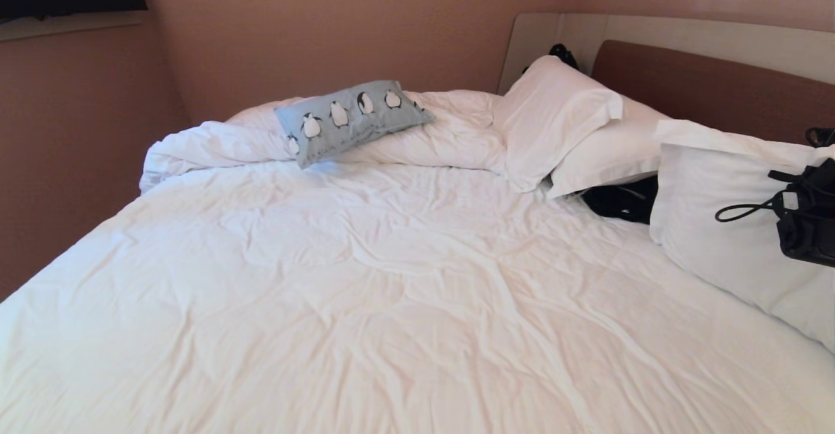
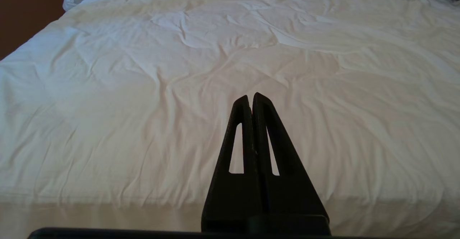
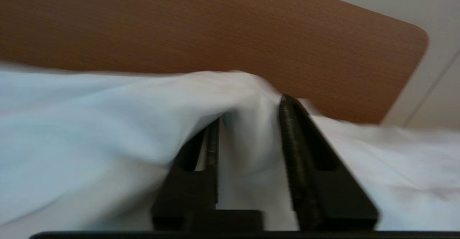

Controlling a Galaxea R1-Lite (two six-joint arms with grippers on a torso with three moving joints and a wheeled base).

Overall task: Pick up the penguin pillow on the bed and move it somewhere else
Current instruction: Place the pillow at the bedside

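The penguin pillow [image 1: 352, 119] is a light-blue cushion printed with black-and-white penguins. It lies tilted on the bunched duvet at the far left of the bed [image 1: 391, 303]. My right arm [image 1: 807, 222] is at the right edge of the head view, against a large white pillow [image 1: 717, 225], far from the penguin pillow. In the right wrist view my right gripper [image 3: 251, 113] stands open, with a fold of that white pillow's cloth [image 3: 248, 142] between the fingers and draped over one of them. My left gripper [image 2: 250, 96] is shut and empty above the bed's near edge.
Two more white pillows [image 1: 561, 114] lean on the brown headboard [image 1: 704, 88]. A black object [image 1: 620, 202] lies between the pillows. Pinkish walls close in the bed's far left side. The rumpled duvet [image 2: 179, 88] covers the whole middle.
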